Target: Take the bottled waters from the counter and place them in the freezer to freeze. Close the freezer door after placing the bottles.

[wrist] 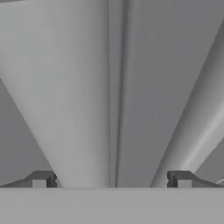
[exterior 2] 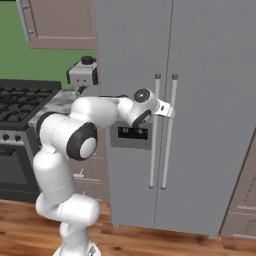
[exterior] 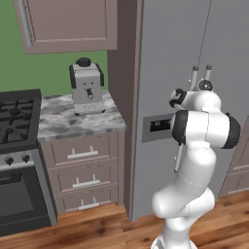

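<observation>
A kitchen: stove (exterior: 17,121), counter (exterior: 63,121), fridge (exterior: 170,58).

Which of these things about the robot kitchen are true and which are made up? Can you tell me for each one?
1. The freezer door is shut. True.
2. The gripper is squeezing a water bottle. False: its jaws stand wide open with a silver bar handle between the fingertips, and it holds nothing.
3. A coffee machine stands on the counter. True.
4. The stove is to the right of the fridge. False: it sits to the left, beyond the counter.
5. The robot's hand is up at the fridge handles. True.
6. The wall cabinet hangs open. False: its door is closed.
</observation>
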Robot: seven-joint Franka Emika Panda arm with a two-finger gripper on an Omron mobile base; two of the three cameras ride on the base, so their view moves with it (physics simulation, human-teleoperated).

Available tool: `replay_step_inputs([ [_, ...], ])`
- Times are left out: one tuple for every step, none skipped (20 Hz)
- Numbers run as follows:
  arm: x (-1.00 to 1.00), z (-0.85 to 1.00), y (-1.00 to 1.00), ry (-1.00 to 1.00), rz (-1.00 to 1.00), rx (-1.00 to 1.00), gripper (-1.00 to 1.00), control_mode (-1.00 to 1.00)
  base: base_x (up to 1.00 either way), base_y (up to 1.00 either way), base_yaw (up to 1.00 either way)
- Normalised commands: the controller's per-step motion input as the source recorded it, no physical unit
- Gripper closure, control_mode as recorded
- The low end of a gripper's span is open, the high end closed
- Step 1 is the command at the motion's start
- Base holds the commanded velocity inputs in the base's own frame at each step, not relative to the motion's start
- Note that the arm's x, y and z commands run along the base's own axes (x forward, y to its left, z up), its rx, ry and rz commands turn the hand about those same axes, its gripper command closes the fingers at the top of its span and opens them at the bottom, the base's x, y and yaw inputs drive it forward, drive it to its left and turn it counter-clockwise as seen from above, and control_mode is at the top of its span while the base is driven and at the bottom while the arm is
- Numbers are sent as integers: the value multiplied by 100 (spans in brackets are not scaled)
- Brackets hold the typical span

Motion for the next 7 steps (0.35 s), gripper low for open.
replay_step_inputs([
  [34,0,0,0,0,0,-100,-100,0,0,0],
  [31,0,0,0,0,0,-100,-100,0,0,0],
  [29,0,0,0,0,0,-100,-100,0,0,0],
  [24,5,0,0,0,0,-100,-100,0,0,0],
  [21,6,0,1,0,0,-100,-100,0,0,0],
  [19,1,0,2,0,2,-100,-100,0,0,0],
  [21,0,-2,2,0,4,-100,-100,0,0,0],
])
